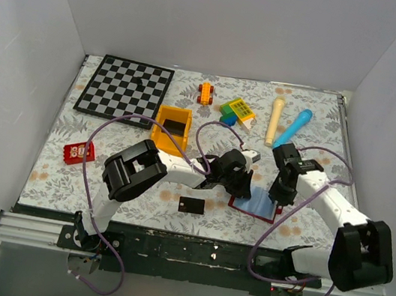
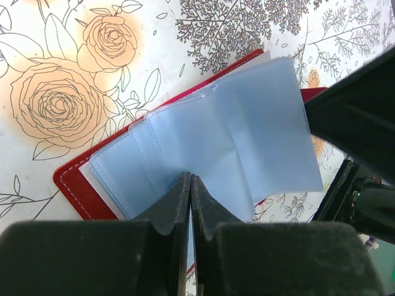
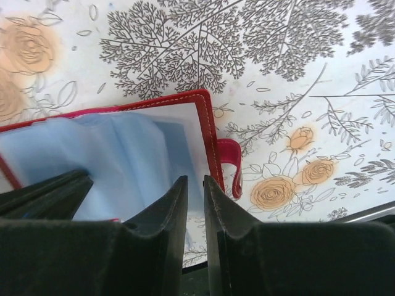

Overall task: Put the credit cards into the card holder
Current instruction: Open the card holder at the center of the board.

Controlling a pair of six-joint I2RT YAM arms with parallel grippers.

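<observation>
Holding the card holder [image 1: 253, 204] open looks to be the step in hand: it lies spread flat on the table [image 1: 51, 161], its pale blue pockets [image 2: 234, 135] facing up, and both arms reach down onto it. The left gripper [image 2: 190, 180] has its fingers pressed together, tips on the pockets near the holder's middle fold. The right gripper [image 3: 195, 182] sits at the edge of the holder beside the snap tab [image 3: 231, 163], with its fingers a narrow way apart. Whether they pinch a pocket leaf or merely rest there cannot be told.

One black card [image 1: 191, 206] lies flat on the table to the left of the holder, near it but not touching, and neither gripper holds it. The likely next move is for one gripper to let go of the holder, pick the thin card up off the table by an edge, and slide it into a pocket mouth while the other keeps the pockets spread.

Both grippers cover much of the holder from above, so any card already inside is hidden. No second card shows anywhere. The pocket openings are hard to make out in the wrist views.
</observation>
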